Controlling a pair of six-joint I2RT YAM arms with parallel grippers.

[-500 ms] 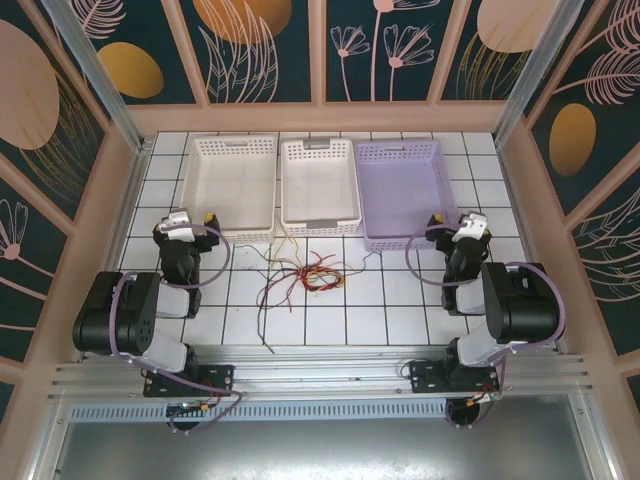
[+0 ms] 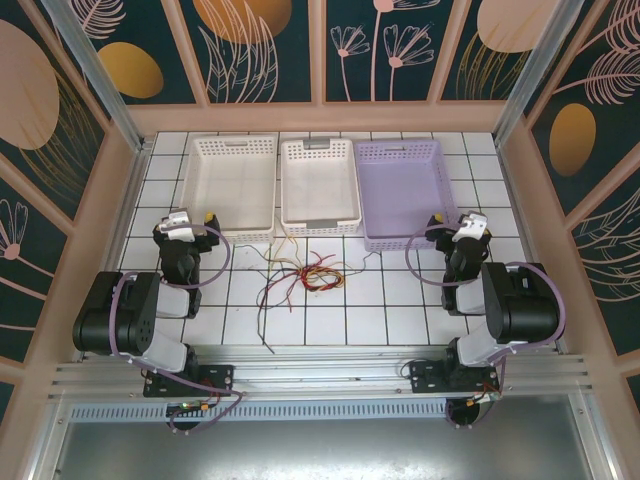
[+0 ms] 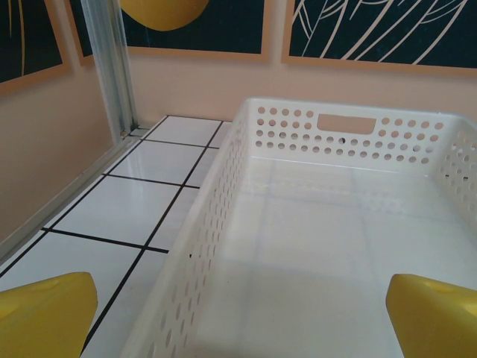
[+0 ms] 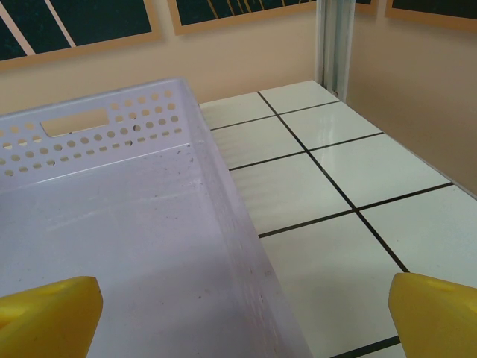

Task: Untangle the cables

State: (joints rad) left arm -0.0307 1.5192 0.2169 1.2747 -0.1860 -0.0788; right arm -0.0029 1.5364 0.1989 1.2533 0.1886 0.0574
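Nothing has moved: both arms wait, left gripper (image 2: 192,222) and right gripper (image 2: 455,224) spread open. Cables (image 2: 305,272) lie knotted on the tiles (image 2: 400,300) between them; a careless pull could tighten the tangle.

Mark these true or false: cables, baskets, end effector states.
1. The cables lie tangled on the table, in front of the middle basket. True.
2. The left end effector is shut on a cable. False: it is open and holds nothing.
3. The purple basket is the rightmost of three. True.
4. A red cable lies inside the purple basket. False: the red cables are on the tiles, outside it.
5. The right end effector is open. True.
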